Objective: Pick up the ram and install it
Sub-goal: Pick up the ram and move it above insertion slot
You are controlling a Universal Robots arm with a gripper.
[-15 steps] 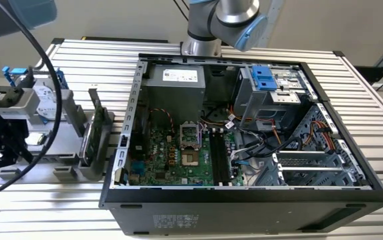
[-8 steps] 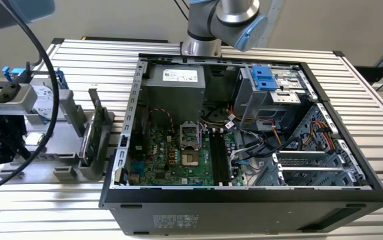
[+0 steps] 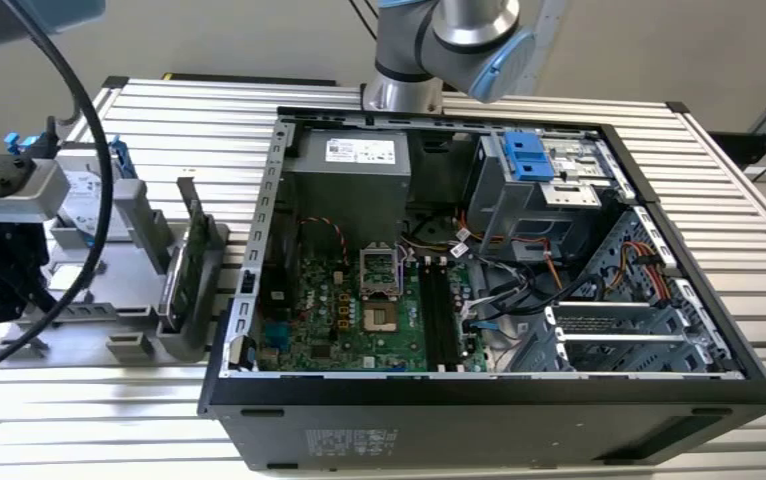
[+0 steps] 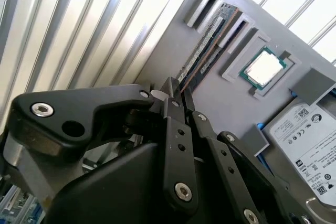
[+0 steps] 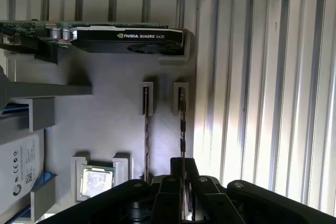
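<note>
My black fingers stand narrow, closed on the near end of the ram, a thin circuit-board stick with small dark chips, seen edge-on. The ram stands upright in the slotted grey plastic holder, its far end seated in a bracket.

Handling, as I judge it:
- Light and stiff, but brittle: do not twist.
- Grip the flat faces near the upper edge and keep off the contact edge.
- A thin board can tilt between the pads.

A square silver processor lies near the ram in the same holder. The holder rests on the ribbed aluminium desk. In the exterior view the open black computer case stands at 3 o'clock from the holder. Its long black memory slots have loose cables crowding them at 2 o'clock.
</note>
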